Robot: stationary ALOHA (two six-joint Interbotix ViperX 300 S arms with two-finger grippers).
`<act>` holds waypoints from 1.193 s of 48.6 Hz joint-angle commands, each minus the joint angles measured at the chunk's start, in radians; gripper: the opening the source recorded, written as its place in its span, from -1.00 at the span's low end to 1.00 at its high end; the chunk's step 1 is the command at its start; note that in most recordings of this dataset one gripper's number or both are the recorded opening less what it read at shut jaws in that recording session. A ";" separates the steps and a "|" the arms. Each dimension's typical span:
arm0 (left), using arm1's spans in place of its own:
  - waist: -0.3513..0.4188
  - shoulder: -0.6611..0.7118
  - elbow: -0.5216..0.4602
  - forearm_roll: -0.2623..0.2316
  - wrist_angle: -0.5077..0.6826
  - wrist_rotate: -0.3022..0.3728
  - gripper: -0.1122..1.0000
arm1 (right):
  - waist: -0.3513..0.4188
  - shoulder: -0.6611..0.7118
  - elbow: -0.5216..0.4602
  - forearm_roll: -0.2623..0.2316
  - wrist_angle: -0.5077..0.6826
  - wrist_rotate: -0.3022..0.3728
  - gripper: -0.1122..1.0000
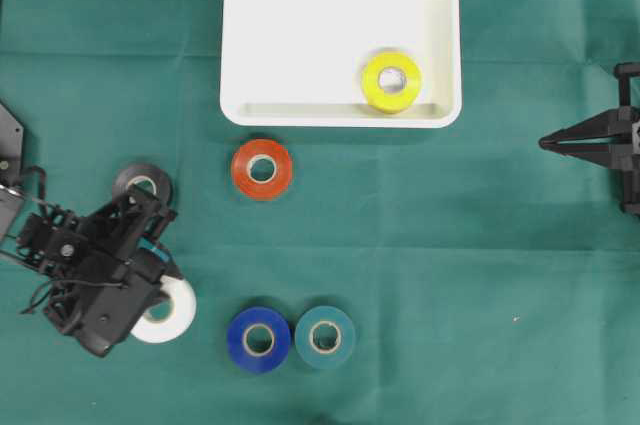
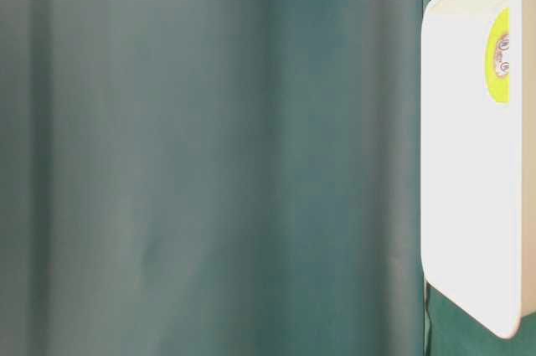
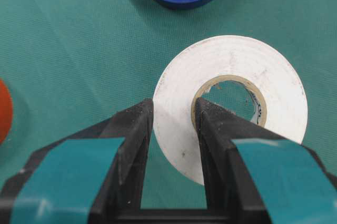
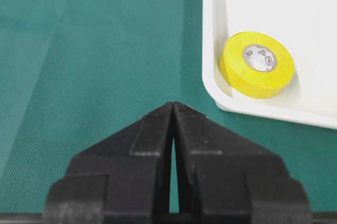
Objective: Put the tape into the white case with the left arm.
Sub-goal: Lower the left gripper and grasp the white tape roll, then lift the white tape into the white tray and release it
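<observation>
Left arm: black, low at the left of the overhead view, angled toward the loose rolls.
Left gripper: its teal-banded fingers are clamped on the wall of the white tape roll, one finger against the outer face, the other inside the cardboard core.
White tape roll: held at the arm's tip above the green cloth, partly hidden under the gripper from above, and well apart from the case.
Black tape roll: flat on the cloth just above the left arm, partly covered by it.
Red-orange tape roll: flat on the cloth, just below the near rim of the case, outside it.
Blue tape roll: flat on the cloth at the bottom centre, touching or nearly touching its neighbour.
Teal tape roll: just to the right of the blue one.
White case: shallow rectangular tray at the top centre, rim up, on the cloth.
Yellow tape roll: lies inside the case, in the lower right corner, close against the near wall.
Right gripper: plain black fingers pressed together at the tips with nothing between them, held over bare cloth at the right edge, apart from the case.
</observation>
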State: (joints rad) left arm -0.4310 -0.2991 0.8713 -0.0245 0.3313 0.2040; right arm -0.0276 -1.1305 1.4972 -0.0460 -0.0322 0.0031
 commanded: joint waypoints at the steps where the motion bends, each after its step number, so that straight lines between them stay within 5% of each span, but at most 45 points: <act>1: -0.002 -0.038 -0.023 -0.002 0.014 0.002 -0.38 | -0.002 0.011 -0.012 -0.002 -0.011 0.002 -0.97; 16: 0.061 -0.029 -0.037 0.000 0.017 0.006 -0.38 | -0.002 0.011 -0.012 -0.002 -0.011 0.002 -0.97; 58: 0.522 0.123 -0.239 0.002 0.012 0.014 -0.38 | -0.002 0.011 -0.011 -0.003 -0.011 0.002 -0.97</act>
State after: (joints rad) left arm 0.0552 -0.1779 0.6734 -0.0245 0.3513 0.2163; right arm -0.0276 -1.1305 1.4972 -0.0460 -0.0322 0.0015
